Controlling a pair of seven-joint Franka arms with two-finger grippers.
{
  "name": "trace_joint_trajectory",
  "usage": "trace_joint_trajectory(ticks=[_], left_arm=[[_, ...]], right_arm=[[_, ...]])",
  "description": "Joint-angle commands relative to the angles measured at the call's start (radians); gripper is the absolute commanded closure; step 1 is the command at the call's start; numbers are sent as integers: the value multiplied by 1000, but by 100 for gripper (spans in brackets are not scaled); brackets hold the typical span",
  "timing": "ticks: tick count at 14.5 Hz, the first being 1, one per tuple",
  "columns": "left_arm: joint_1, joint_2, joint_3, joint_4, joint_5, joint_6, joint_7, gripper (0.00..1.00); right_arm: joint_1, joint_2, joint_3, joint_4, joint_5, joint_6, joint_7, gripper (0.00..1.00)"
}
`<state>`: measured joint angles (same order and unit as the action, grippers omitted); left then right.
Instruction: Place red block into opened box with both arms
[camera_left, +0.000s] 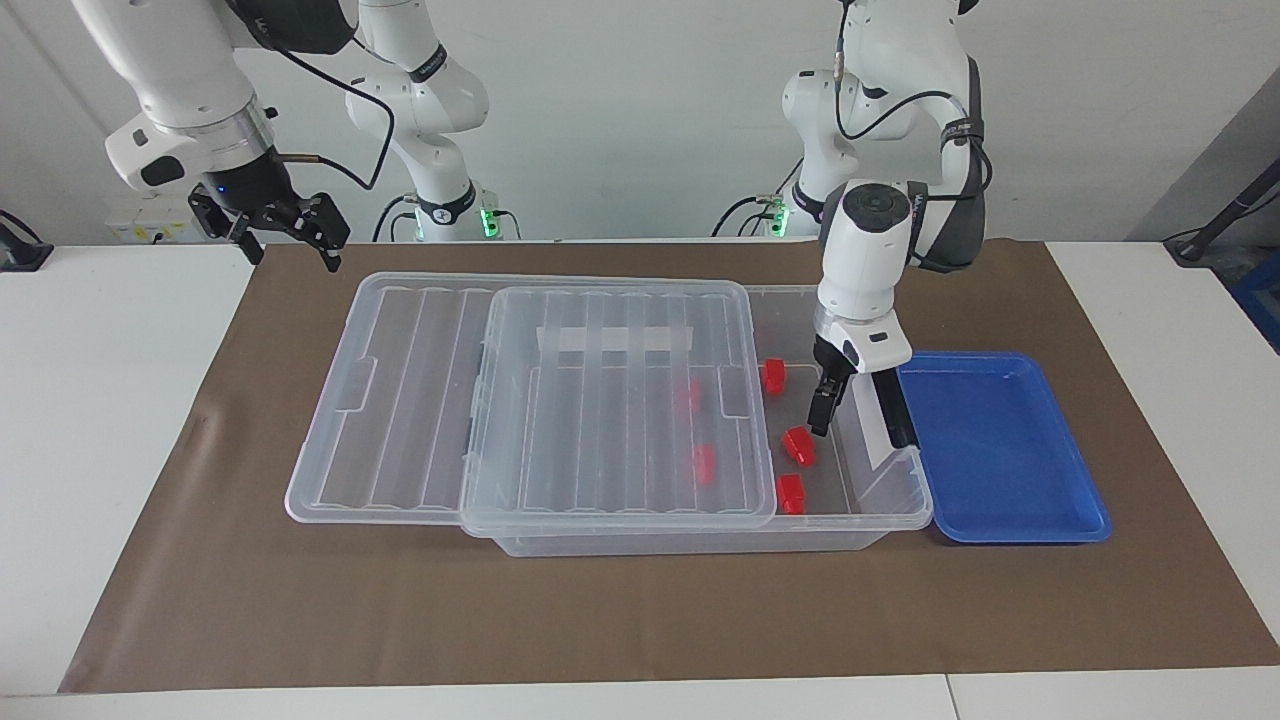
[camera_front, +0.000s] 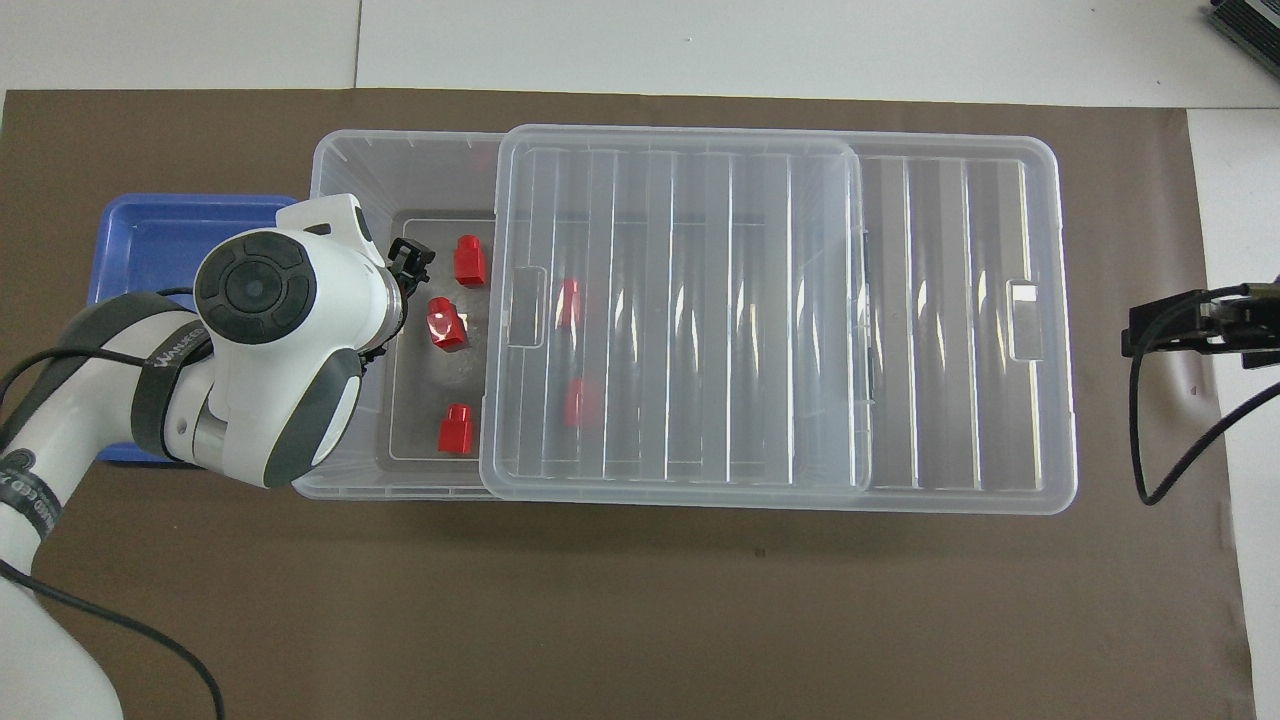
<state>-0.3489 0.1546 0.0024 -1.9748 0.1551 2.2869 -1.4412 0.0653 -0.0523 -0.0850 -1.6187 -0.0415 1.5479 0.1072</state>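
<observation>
A robotics lab: two white jointed robot arms (camera_left: 880, 250) stand bolted at the edge of a white desk (camera_left: 110, 400) covered by a brown mat (camera_left: 600, 610), cables (camera_left: 370, 140) trailing against a bare pale wall, with what looks like equipment racking just in frame.

Five blocks (camera_left: 797, 445) in box (camera_left: 905, 500), tray (camera_left: 1000, 450) beside it
</observation>
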Motion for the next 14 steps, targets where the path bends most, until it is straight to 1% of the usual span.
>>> trace_joint_trajectory(ticks=[1, 3, 4, 6, 8, 9, 10, 11, 12, 13, 14], left_arm=[[-13, -65, 4, 34, 4, -113, -57, 0], [-19, -58, 1, 147, 4, -248, -76, 0], [-13, -55, 1, 184, 4, -285, -74, 0], [2, -78, 10, 194, 4, -294, -65, 0], [50, -121, 8, 194, 4, -308, -13, 0], [71, -139, 8, 195, 4, -335, 92, 0], [100, -156, 8, 197, 4, -371, 246, 0], [125, -171, 10, 200, 4, -403, 413, 0], [151, -179, 10, 212, 4, -434, 555, 0], [178, -182, 10, 232, 4, -463, 679, 0], [198, -182, 10, 270, 4, -512, 790, 0]], right_arm=[[-16, 2, 4, 2, 23, 6, -29, 0], [-18, 0, 4, -7, 23, 20, -31, 0], [-19, -4, 2, -26, 23, 55, -31, 0], [-25, -4, -1, -59, 23, 127, -29, 0], [-25, -4, -1, -92, 23, 179, -32, 0], [-30, -3, -2, -93, 23, 187, -37, 0], [-44, 2, -1, -99, 23, 202, -73, 0], [-59, 5, -1, -115, 23, 230, -139, 0], [-79, 11, -1, -136, 23, 271, -211, 2], [-99, 11, -1, -173, 23, 322, -272, 13], [-108, 15, -2, -200, 23, 362, -323, 30]])
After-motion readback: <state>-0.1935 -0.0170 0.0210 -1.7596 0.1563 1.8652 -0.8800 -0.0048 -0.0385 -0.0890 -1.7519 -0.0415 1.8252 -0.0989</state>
